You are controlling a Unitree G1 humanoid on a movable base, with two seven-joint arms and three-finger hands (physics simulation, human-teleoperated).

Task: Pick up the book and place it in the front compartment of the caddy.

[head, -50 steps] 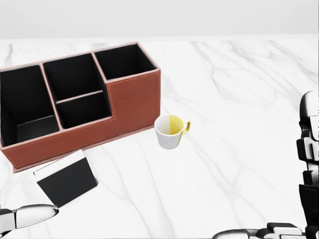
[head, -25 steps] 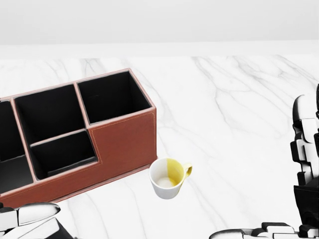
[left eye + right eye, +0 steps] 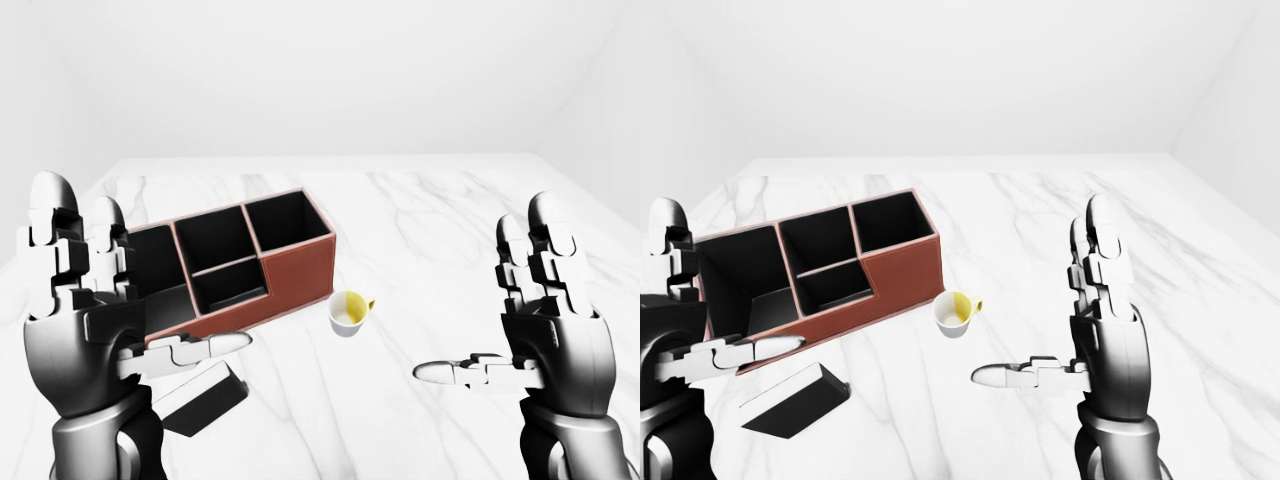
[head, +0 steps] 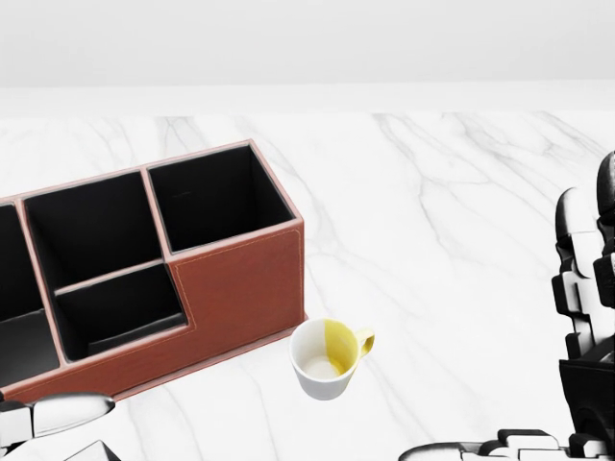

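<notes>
Marble bench (image 4: 461, 192) fills the head view, carrying the brown caddy (image 4: 245, 288) at the left and a white-and-yellow cup (image 4: 327, 357) just beside its lower right corner, apart from it. That view cuts off nearly everything lower down: a thumb tip of the left hand (image 3: 85, 320) enters at the bottom left, part of the right hand shows at the right edge, and the book is reduced to a dark corner at the bottom edge.

Both eye views take in more. The left-eye view shows both hands raised with palms facing inward, fingers (image 3: 55, 240) upright and spread, thumbs pointing toward each other; neither grasps anything. The right hand (image 3: 545, 330) stands well to the right of the cup, over bare marble.

The right-eye view gives the clearest sight of the book (image 3: 795, 400): a dark volume with a pale edge, lying flat on the bench just below the caddy's long low wall, outside every compartment. It sits below the left thumb and to its right, apart from it, with no finger touching it. In the left-eye view the left hand and forearm hide part of the book.
</notes>
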